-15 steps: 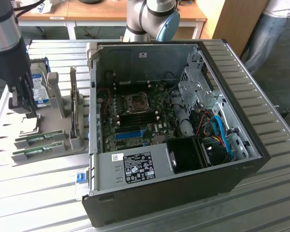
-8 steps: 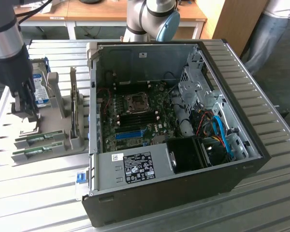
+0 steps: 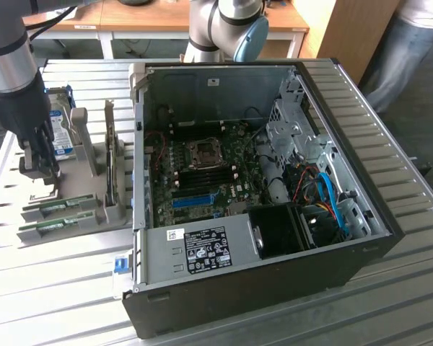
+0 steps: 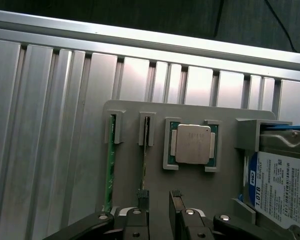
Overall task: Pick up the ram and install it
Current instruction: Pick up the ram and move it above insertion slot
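Note:
Two ram sticks stand on edge in slots of a grey holder plate [image 4: 225,180]: one green ram [image 4: 110,167] and a second ram [image 4: 145,155] seen edge-on. In the exterior view they lie at the holder's near end, ram [image 3: 61,207] and ram [image 3: 56,225]. My gripper [image 4: 159,196] hangs open just above the holder, holding nothing. One of its fingertips [image 4: 142,195] sits over the line of the second stick, and the other is over bare plate. In the exterior view the gripper [image 3: 40,167] is at that view's left, beside the open computer case [image 3: 390,216].
On the same holder, a square silver processor chip [image 4: 191,144] and a hard drive [image 4: 282,185] lie beside the sticks. The motherboard [image 3: 202,169] lies flat inside the case. A person [image 3: 411,43] stands at the back right. The ribbed metal table [image 3: 50,288] surrounds everything.

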{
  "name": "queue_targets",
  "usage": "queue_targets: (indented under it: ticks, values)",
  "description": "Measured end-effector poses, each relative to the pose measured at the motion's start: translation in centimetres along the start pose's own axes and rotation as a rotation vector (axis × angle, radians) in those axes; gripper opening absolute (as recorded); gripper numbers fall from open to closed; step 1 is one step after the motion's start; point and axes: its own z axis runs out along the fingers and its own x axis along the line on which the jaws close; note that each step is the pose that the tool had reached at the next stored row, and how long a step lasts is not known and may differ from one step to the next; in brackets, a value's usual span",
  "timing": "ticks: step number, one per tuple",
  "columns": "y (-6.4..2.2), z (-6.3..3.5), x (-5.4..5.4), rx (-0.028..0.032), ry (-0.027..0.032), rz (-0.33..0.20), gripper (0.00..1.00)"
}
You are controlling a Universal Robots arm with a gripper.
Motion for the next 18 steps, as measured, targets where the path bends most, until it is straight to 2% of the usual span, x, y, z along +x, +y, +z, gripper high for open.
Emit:
queue_targets:
  ticks: [5,18]
  values:
    - [0.03,0.0,0.3,0.0001,0.0,0.0,0.3]
    - [0.34,-0.05,3.2,0.0002,0.0,0.0,0.3]
